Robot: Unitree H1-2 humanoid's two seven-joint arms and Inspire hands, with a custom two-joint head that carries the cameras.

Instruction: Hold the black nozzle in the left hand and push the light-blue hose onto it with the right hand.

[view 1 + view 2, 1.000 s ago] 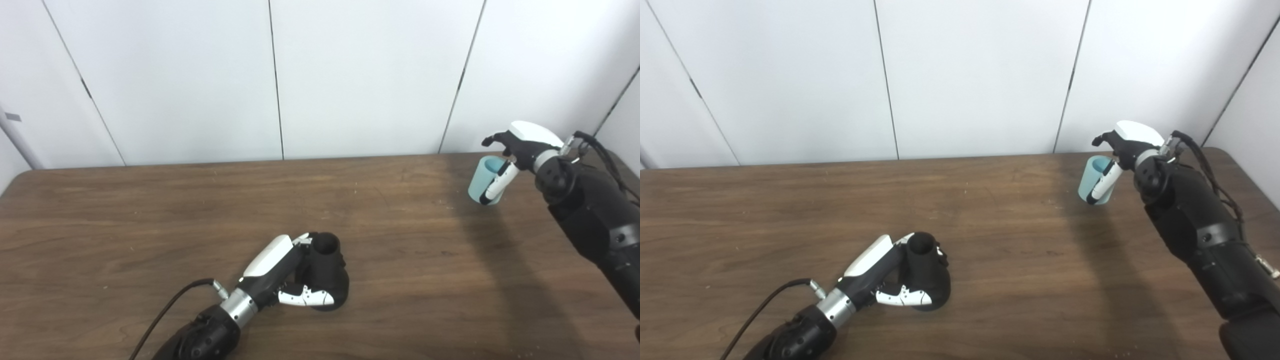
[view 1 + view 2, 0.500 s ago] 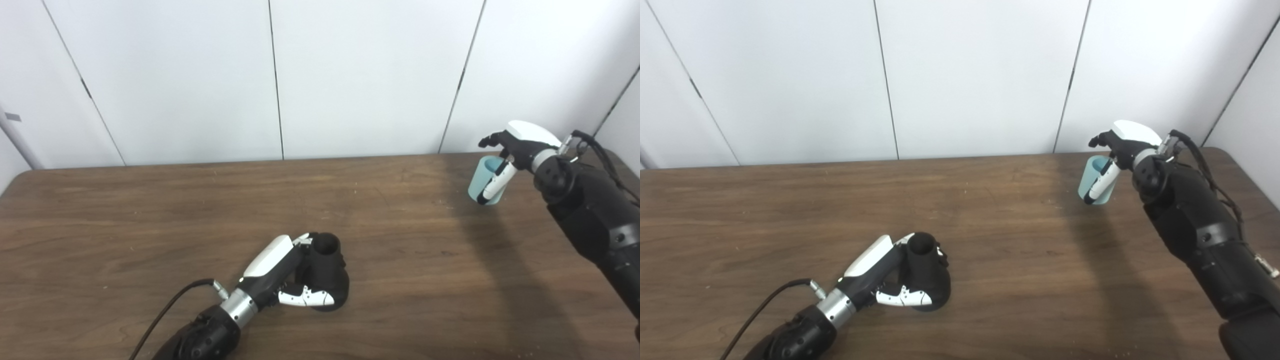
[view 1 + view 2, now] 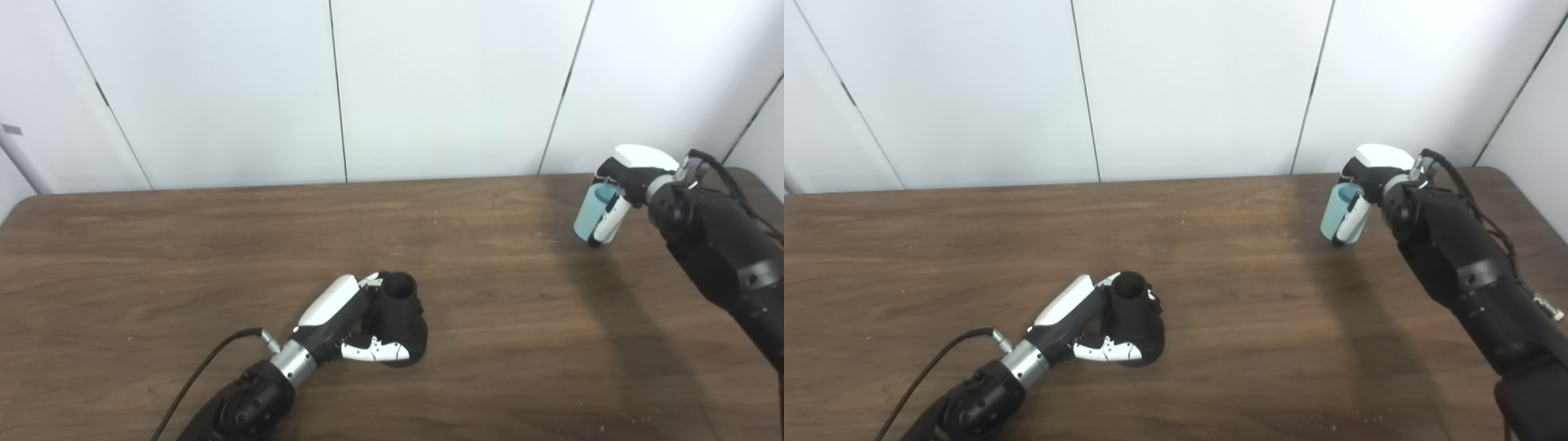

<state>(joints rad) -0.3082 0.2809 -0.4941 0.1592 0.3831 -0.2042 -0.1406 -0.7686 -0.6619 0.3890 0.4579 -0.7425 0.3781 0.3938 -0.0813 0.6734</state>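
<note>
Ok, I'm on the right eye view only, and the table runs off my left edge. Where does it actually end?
Observer: In the left eye view the table ends in a rounded far-left corner, inside the frame.
Operator: Is anything standing by that corner?
Observer: No, there are only bare white wall panels just behind it.
Operator: Is that corner anywhere near the left hand?
Observer: No. The left hand, shut on the black nozzle, sits near the middle of the front of the table, far from the corner.
</note>
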